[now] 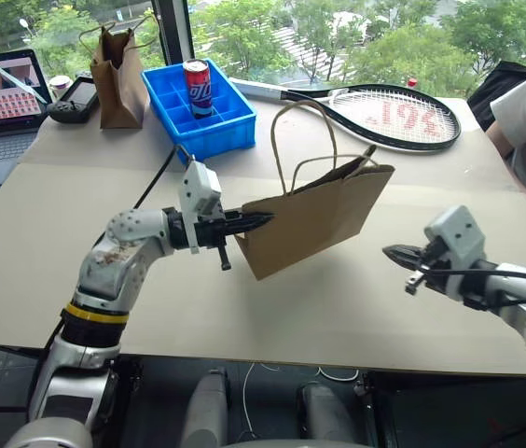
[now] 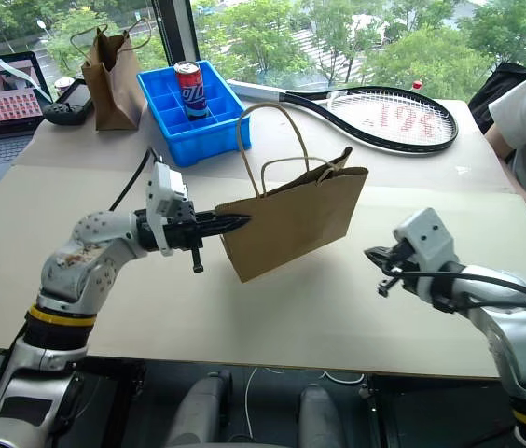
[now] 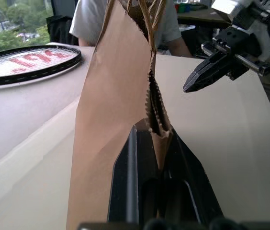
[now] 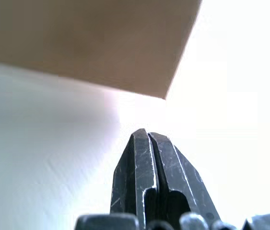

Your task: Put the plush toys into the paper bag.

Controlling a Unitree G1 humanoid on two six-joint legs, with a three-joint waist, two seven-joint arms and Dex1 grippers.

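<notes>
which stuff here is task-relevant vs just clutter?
Job:
paper bag, tilted, its side edge pinched in the shut left gripper
right gripper, shut, empty, apart from the bag

Lying about:
tennis racket
soda can in blue bin
smaller brown bag
laptop

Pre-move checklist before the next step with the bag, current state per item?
1. Left gripper clamped on paper bag edge: ok, the left wrist view shows the paper pinched between its fingers.
2. Bag clear of the table: ok, it hangs tilted.
3. Right gripper free: ok, shut, empty, apart from the bag.
4. Bag mouth open: not ok, top edges look pressed together.
5. Plush toys inside: cannot tell, interior hidden.
6. Surroundings: ok, tennis racket and blue bin with soda can sit behind the bag.
</notes>
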